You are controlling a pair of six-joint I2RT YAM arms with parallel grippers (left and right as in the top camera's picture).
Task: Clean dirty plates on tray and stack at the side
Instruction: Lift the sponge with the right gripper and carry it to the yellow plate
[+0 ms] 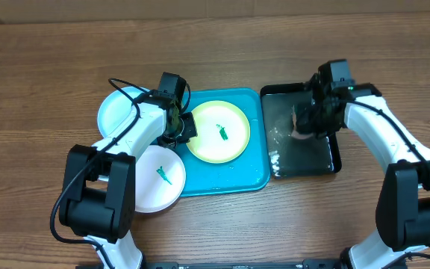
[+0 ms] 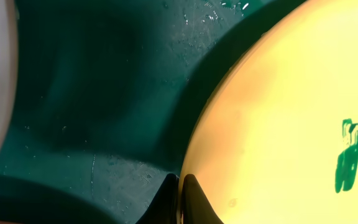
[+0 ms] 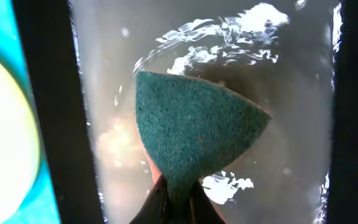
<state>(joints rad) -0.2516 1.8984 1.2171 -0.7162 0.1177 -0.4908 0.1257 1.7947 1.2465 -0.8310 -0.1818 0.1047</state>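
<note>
— Closest in, what do we have at the left claw (image 2: 179, 200)?

— Its two fingers are drawn together at the bottom of the wrist frame. The rim of the yellow-green plate (image 2: 278, 118) runs straight into the seam between them, so we read it as a pinch on the plate's edge. The green smear (image 2: 350, 155) sits at the right of that frame, well apart from the fingers.

— And the right claw (image 3: 174, 202)?

— Clamped on the narrow end of a green sponge (image 3: 194, 124), which fans out above the fingers over the wet floor of the black tray (image 3: 48, 124).

— Pulling back to the overhead view?

— The yellow-green plate lies in the upper half of the turquoise tray (image 1: 230, 179), with the left claw at its left edge. The sponge is off to its right, beyond the black tray's left wall. We think the coming move turns on that. The right arm has the sponge, so it would have to clear the wall and travel left in the frame to reach the smear at the plate's centre, with the left arm pinning the rim.

— The other plates?

— The white plate (image 1: 160, 178) sits at the tray's lower-left corner, its own smear showing. We cannot tell whether it rests on the rim or on the desk (image 1: 36, 60) beside it. Farthest out, the pale blue plate (image 1: 116, 112) lies upper left, partly hidden by the arm. We judge nothing stacked yet.
</note>
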